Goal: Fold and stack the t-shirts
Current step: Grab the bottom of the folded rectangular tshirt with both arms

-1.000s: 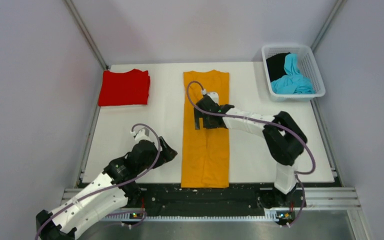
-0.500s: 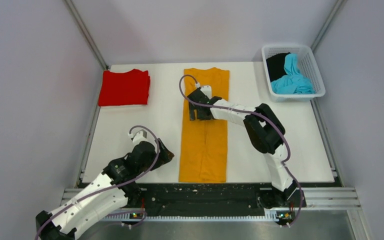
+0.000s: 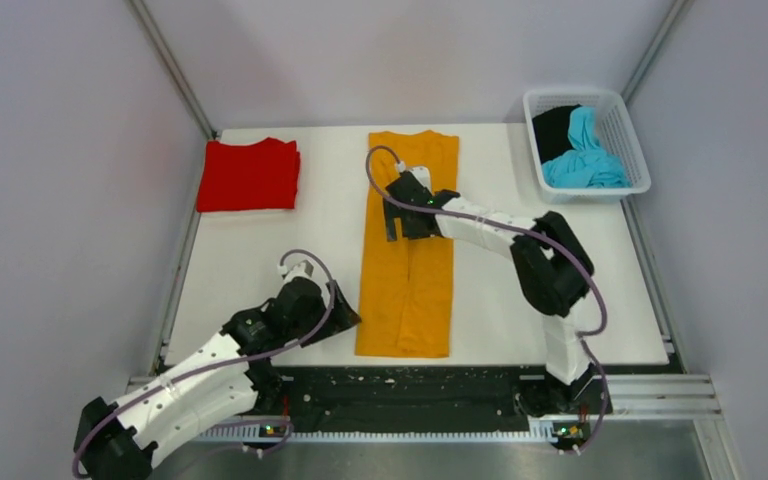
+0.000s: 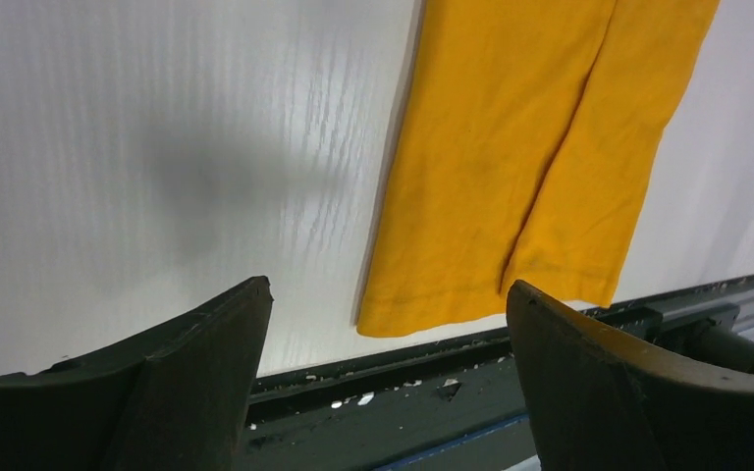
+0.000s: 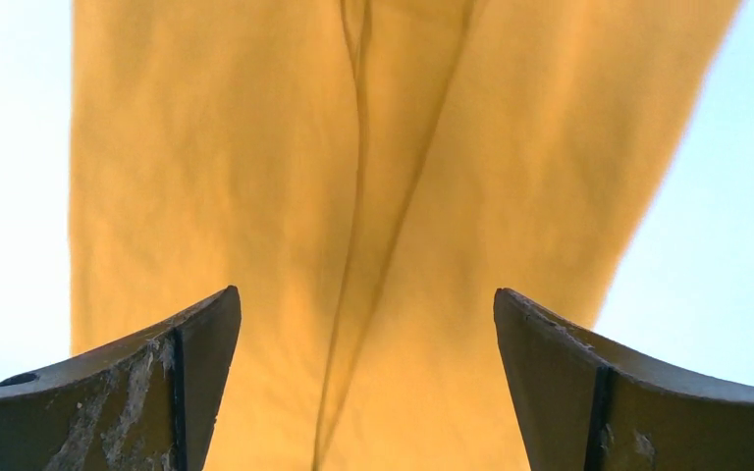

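- Left gripper (image 3: 345,319), jaws apart, empty, beside orange-yellow t-shirt (image 3: 406,295), lower centre; right gripper (image 3: 396,223) spread above it.
- Limp, light cotton; likely pinch hem corners.

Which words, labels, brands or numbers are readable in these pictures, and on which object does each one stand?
None: no text can be read in any view. The orange-yellow t-shirt, the red t-shirt and the white basket show no print, label or number.

Your overhead camera sees the whole worktop (image 3: 260,250); both wrist cameras look closely down at its orange-yellow t-shirt (image 3: 405,300).
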Tool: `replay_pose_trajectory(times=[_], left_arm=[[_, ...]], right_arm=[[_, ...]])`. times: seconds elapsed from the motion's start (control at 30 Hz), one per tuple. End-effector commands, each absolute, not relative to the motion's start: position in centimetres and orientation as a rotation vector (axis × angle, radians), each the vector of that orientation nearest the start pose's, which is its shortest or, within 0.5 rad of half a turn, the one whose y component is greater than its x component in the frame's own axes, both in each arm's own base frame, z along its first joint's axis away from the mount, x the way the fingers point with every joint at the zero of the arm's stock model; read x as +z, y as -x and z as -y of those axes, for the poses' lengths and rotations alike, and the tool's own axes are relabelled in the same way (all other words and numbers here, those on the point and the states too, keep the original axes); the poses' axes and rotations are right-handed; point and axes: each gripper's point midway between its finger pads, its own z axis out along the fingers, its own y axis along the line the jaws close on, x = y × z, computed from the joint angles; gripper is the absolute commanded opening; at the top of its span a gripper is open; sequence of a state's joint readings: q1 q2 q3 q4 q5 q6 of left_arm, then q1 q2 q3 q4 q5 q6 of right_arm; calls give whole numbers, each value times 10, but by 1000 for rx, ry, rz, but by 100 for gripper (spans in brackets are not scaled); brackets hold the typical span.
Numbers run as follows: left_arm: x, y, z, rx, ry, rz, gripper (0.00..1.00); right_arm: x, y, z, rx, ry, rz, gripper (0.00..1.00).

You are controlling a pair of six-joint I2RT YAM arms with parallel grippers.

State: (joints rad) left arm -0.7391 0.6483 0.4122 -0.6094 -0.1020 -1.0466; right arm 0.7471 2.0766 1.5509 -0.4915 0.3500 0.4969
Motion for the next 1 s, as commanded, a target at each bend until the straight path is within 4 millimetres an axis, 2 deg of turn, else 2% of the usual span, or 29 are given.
replay_pose_trajectory(times=[0.0, 0.07, 0.17, 0.23, 0.33, 0.43, 0.5, 0.63, 0.77, 0.97], left_arm=[[60, -138, 187, -803, 330, -2584, 91], [55, -136, 191, -799, 311, -2618, 88], [47, -135, 191, -783, 292, -2639, 82], [41, -132, 192, -778, 282, -2666, 77], [33, -122, 197, -790, 251, -2717, 68], [24, -108, 199, -777, 202, -2776, 63], [17, -102, 193, -724, 200, -2806, 62], [12, -96, 192, -705, 195, -2835, 51], [11, -95, 193, -694, 187, -2831, 38], [10, -96, 188, -649, 194, -2831, 25]], right_arm=[[137, -354, -303, 267, 172, -2338, 99], [139, -328, -295, 340, 162, -2349, 99], [125, -286, -273, 414, 145, -2408, 99], [109, -255, -260, 467, 134, -2468, 99], [91, -212, -252, 570, 106, -2548, 99], [80, -183, -255, 652, 63, -2593, 99], [74, -171, -255, 666, 62, -2610, 98], [66, -156, -252, 664, 82, -2640, 97], [64, -144, -254, 663, 121, -2658, 94], [54, -128, -252, 614, 162, -2708, 92]])
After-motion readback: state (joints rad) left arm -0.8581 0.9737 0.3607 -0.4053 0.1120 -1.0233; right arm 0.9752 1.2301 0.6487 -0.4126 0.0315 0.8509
